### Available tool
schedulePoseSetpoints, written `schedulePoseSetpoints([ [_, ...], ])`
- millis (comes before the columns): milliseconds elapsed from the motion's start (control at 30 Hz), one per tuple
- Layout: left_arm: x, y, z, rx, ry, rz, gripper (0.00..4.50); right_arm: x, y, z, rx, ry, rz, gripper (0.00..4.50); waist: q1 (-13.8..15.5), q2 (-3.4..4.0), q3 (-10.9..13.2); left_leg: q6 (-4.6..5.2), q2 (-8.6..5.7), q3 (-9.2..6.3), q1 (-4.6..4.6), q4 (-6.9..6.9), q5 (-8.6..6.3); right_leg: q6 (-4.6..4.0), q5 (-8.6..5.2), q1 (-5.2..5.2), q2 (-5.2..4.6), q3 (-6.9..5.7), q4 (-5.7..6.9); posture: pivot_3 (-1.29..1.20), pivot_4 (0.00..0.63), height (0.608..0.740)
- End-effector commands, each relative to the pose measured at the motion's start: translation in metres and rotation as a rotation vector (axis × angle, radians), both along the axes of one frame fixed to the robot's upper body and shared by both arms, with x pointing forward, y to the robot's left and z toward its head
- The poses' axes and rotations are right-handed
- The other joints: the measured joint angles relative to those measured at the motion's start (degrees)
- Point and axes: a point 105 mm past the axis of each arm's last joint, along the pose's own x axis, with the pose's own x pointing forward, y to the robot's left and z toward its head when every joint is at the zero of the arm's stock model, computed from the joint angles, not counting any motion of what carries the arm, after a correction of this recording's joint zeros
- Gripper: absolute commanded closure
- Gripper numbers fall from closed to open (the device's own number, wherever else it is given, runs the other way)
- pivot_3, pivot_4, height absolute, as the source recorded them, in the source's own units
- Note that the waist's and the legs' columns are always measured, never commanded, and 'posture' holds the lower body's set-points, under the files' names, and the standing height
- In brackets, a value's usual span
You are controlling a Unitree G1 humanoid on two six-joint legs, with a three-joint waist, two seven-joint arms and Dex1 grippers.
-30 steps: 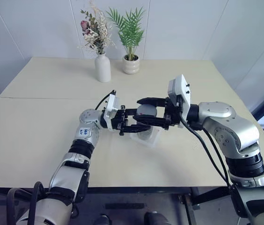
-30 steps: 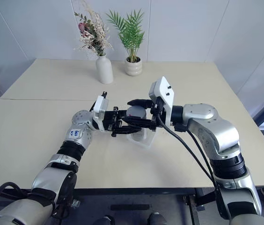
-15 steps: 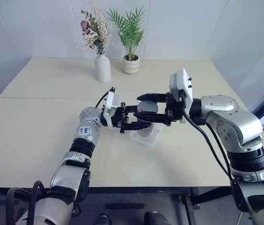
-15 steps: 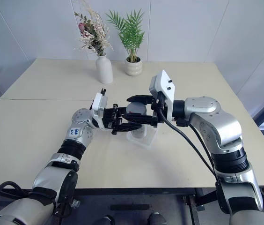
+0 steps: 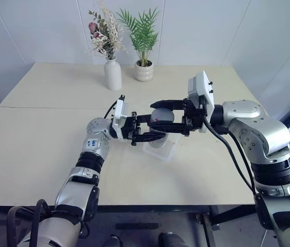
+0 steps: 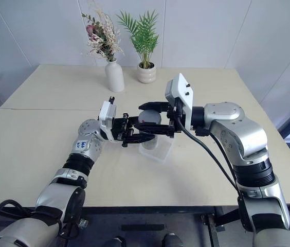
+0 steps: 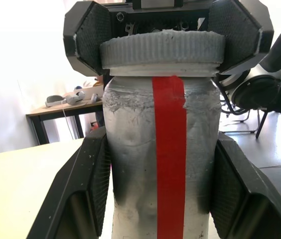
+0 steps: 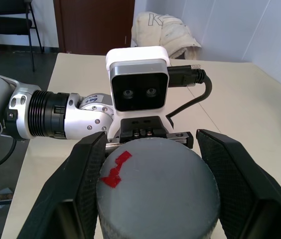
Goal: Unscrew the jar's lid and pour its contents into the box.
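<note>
Above the middle of the table [image 5: 42, 149], the left gripper [image 7: 155, 174] is clamped tight on the body of the jar [image 7: 158, 164], one black finger pressed to each side. The right gripper [image 8: 153, 189] is closed just as tight on the lid [image 8: 155, 189], which sits on the jar's neck with its red mark up. Both hold the jar in the air just over the clear box [image 5: 161, 149], which rests on the table beneath it
</note>
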Motion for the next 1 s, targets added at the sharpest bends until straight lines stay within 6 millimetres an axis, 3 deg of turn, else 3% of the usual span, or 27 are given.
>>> schedulePoseSetpoints([
  [33,-0.012,-0.002,-0.018,0.071,0.008,-0.092,2.22,-0.004,-0.017,0.047,0.083,-0.19,-0.058,1.93,0.0,0.0,0.0,0.0,0.0,0.0,0.0,0.0,0.0,0.0,0.0,0.0,0.0,0.0,0.0,0.0,0.15,0.74],
  [333,-0.005,-0.005,-0.019,0.075,0.025,-0.043,2.22,-0.006,-0.014,0.049,0.11,-0.177,-0.034,1.93,0.0,0.0,0.0,0.0,0.0,0.0,0.0,0.0,0.0,0.0,0.0,0.0,0.0,0.0,0.0,0.0,0.15,0.74],
  [1000,-0.017,-0.018,-0.033,0.181,0.005,-0.154,2.22,-0.008,-0.01,0.052,0.157,-0.176,-0.007,1.93,0.0,0.0,0.0,0.0,0.0,0.0,0.0,0.0,0.0,0.0,0.0,0.0,0.0,0.0,0.0,0.0,0.15,0.74],
])
